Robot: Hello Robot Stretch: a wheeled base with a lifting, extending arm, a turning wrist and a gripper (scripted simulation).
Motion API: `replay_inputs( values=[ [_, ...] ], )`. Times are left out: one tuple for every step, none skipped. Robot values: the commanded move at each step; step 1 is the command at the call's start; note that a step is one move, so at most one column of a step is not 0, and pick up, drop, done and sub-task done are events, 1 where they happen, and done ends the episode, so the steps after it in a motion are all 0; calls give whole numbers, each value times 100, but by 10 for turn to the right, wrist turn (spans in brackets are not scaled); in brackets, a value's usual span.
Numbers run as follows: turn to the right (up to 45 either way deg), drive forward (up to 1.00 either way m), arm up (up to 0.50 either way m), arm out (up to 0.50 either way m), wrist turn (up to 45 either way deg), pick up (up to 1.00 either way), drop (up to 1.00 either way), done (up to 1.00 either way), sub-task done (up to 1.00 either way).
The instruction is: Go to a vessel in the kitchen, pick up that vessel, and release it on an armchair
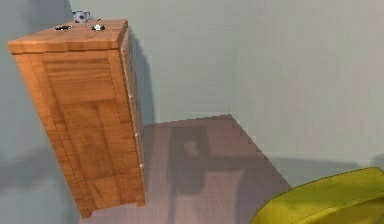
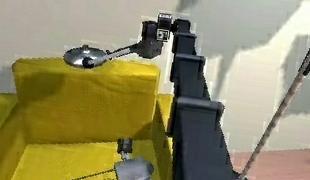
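The gripper (image 2: pixel 111 53) holds the vessel (image 2: pixel 85 58) over the armchair (image 2: pixel 60 105). This is probably so that it lands on the seat.

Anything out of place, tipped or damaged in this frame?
A small grey device with a trailing cord lies on the seat of the yellow armchair, which is an odd spot for it. Nothing looks spilled or broken.
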Motion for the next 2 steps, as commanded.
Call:
replay_inputs(
  values=[
    [0,0,-34,0,0,0,0,0,0],
    [0,0,-32,0,0,0,0,0,0]
  ],
)
